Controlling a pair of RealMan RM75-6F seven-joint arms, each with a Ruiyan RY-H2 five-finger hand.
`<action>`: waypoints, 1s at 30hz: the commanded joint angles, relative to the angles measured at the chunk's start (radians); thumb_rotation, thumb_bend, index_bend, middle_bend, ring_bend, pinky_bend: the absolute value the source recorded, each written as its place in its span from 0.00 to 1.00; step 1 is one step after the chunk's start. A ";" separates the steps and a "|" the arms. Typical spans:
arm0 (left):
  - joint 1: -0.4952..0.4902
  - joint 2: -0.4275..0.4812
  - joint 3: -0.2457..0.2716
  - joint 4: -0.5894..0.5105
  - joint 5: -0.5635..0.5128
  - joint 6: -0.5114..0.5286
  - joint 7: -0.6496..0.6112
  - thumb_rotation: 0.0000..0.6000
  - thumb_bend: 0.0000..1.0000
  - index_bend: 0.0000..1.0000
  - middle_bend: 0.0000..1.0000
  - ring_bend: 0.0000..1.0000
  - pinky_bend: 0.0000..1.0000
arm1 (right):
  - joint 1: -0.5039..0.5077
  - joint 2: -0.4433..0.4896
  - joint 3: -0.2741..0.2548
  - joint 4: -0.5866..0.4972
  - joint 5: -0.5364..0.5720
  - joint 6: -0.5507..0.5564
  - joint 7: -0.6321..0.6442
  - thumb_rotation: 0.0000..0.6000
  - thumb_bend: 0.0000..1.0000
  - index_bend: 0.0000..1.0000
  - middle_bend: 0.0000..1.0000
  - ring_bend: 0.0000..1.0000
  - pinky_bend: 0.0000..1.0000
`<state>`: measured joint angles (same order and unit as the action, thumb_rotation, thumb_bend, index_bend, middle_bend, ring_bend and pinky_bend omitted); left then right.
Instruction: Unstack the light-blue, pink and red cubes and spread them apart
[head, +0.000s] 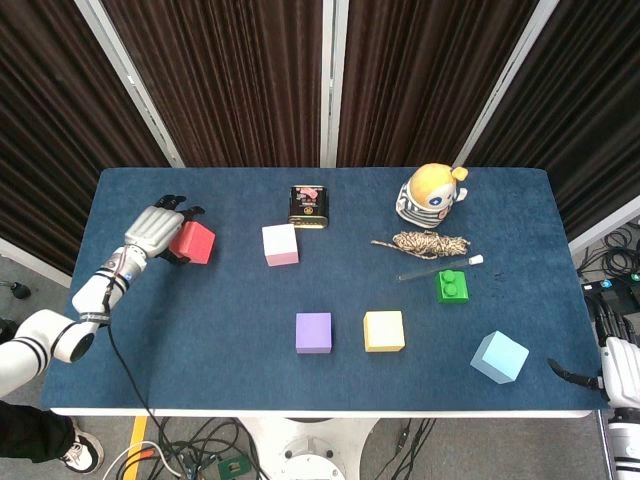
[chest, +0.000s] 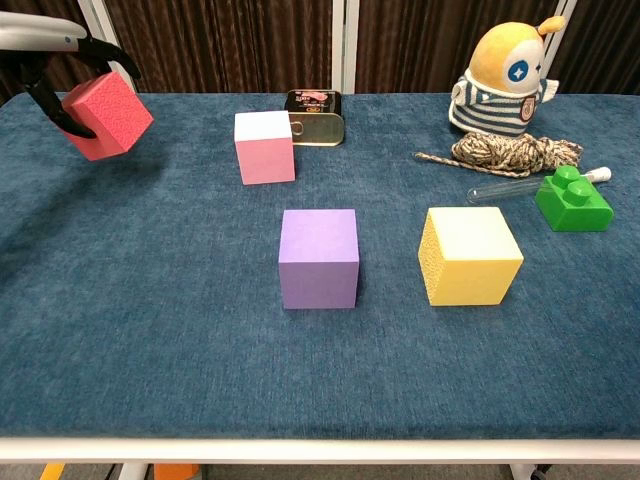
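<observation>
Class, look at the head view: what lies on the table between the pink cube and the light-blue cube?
In the head view, the purple cube and yellow cube lie roughly between the pink cube and light-blue cube.

The table (chest: 180, 330) is covered in matt, napped blue cloth. The red cube (chest: 106, 116) and yellow cube (chest: 470, 255) look like finely textured foam; the purple cube (chest: 319, 257) is matt and smooth. The green brick (chest: 573, 199) is glossy plastic, the tin (chest: 314, 115) shiny metal, the rope (chest: 510, 152) rough fibre, the toy (chest: 505, 80) soft plush.
</observation>
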<state>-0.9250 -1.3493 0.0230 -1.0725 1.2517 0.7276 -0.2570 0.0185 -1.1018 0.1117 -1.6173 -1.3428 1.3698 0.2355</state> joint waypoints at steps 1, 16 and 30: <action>-0.001 -0.027 -0.008 0.020 0.002 -0.032 0.027 1.00 0.14 0.16 0.45 0.04 0.00 | 0.000 -0.004 -0.002 0.005 0.001 -0.002 0.004 1.00 0.06 0.00 0.00 0.00 0.00; 0.063 0.028 -0.049 -0.027 0.040 0.018 0.024 1.00 0.00 0.10 0.09 0.00 0.00 | 0.005 0.012 -0.007 0.017 -0.009 -0.013 0.043 1.00 0.06 0.00 0.00 0.00 0.00; 0.505 0.119 -0.036 -0.440 0.007 0.726 0.313 1.00 0.00 0.10 0.09 0.00 0.00 | -0.014 -0.097 -0.071 0.152 -0.141 0.092 -0.225 1.00 0.00 0.00 0.00 0.00 0.00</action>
<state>-0.5762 -1.2253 -0.0397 -1.3925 1.2485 1.2542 -0.0667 0.0161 -1.1502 0.0576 -1.5153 -1.4580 1.4243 0.0823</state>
